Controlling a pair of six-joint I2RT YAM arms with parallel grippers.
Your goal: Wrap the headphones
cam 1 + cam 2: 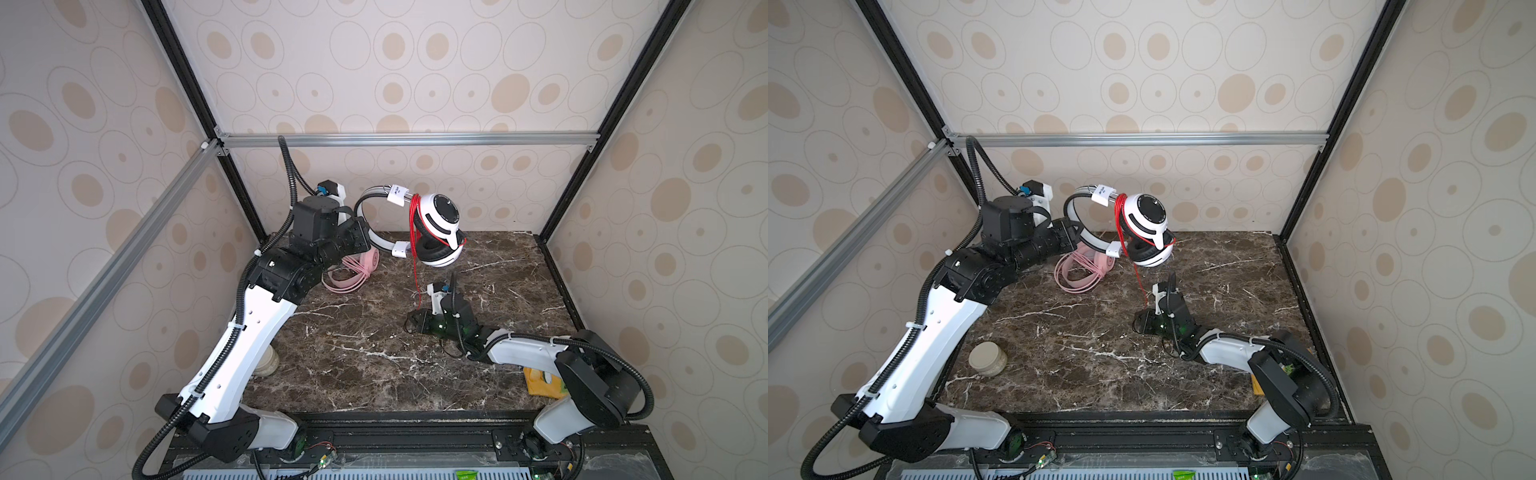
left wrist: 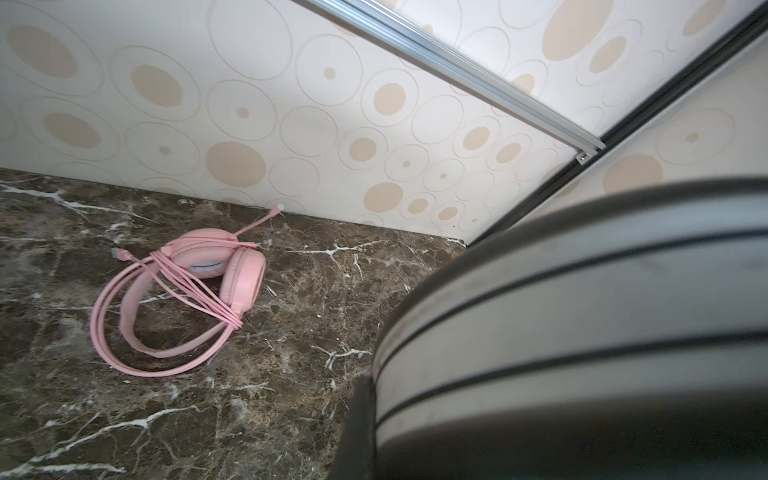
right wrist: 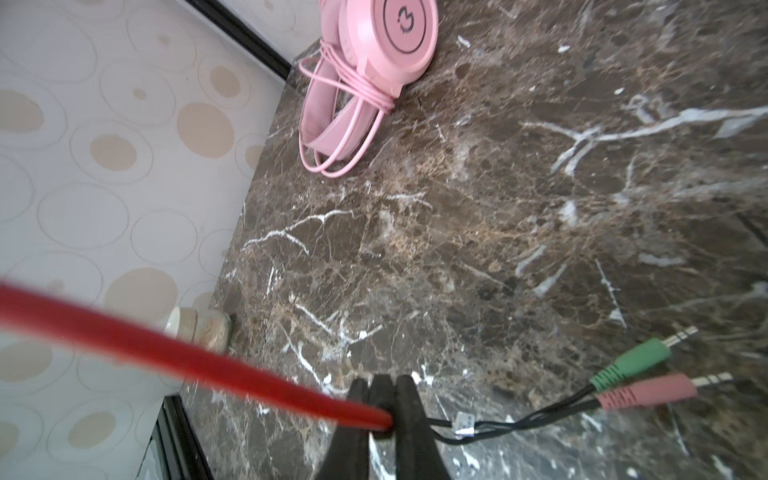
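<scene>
White-and-black headset (image 1: 440, 232): held off the surface (image 1: 374, 374) at about 12 o'clock, near the back wall, in both top views. Ear cups hang at the 3 o'clock end of the headset; the headband (image 2: 582, 316) arches away toward 9 o'clock.

Left gripper (image 1: 361, 235): closed on the headband at its 9 o'clock end. In the left wrist view the striped band fills the near field.

Red cable (image 1: 415, 232): several loops are wound around the headset just beside the ear cups. One strand drops from the loops toward 6 o'clock and reaches the right gripper.

Right gripper (image 3: 382, 399): low over the middle of the surface, jaws pressed together on the red cable. Past the jaws, thin black leads run to a green plug (image 3: 631, 361) and a pink plug (image 3: 648, 392), both hanging in the air.

Pink headset (image 2: 178, 307): lies on the surface at about 10 o'clock, partly under the left arm in both top views. Its pink cable (image 2: 199, 291) is wound around the band beside the ear cups. It is well apart from both grippers.

Other: a small jar (image 1: 988, 358) stands at the 8 o'clock edge. A yellow item (image 1: 540, 380) sits at about 4 o'clock, partly hidden by the right arm; I cannot tell what it is.
</scene>
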